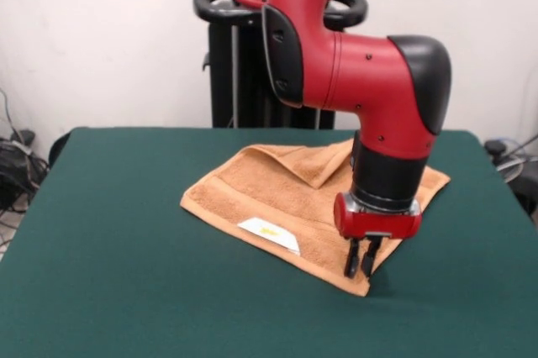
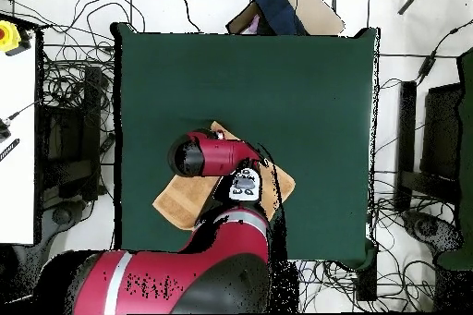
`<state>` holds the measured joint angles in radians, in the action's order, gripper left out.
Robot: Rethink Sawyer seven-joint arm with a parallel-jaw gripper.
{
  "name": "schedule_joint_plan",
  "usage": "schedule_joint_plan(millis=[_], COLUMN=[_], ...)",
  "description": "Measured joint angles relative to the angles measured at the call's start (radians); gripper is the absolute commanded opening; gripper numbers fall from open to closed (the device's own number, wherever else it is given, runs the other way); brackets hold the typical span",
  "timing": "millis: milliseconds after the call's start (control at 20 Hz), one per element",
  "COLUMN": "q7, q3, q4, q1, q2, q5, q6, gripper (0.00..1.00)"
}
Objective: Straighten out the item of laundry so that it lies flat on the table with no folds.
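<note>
Tan towel (image 1: 277,194) lies creased mid-counter, one corner folded over, white tag (image 1: 269,234) facing up.
The robot's jaws (image 1: 361,260) stand nearly together at the towel's near corner; green counter (image 1: 109,274), white wall (image 1: 101,39), cables (image 2: 74,71) around.

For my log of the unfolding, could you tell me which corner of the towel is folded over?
The far corner of the towel in the front view, doubled back as a triangular flap beside the arm; the others lie flat, one by the end effector.

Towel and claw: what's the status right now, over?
Claw low at towel's near corner, fingers close together, grip unclear. Towel on table, far corner folded over. Nothing in the way.
</note>
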<state>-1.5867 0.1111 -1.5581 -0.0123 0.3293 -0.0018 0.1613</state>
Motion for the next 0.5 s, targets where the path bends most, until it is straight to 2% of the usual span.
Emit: schedule_joint_plan(millis=[500], q7=[0.000], q3=[-0.012], q4=[0.013], q1=[0.015], q2=[0.000], q5=[0.047], q6=[0.061], gripper=[0.00])
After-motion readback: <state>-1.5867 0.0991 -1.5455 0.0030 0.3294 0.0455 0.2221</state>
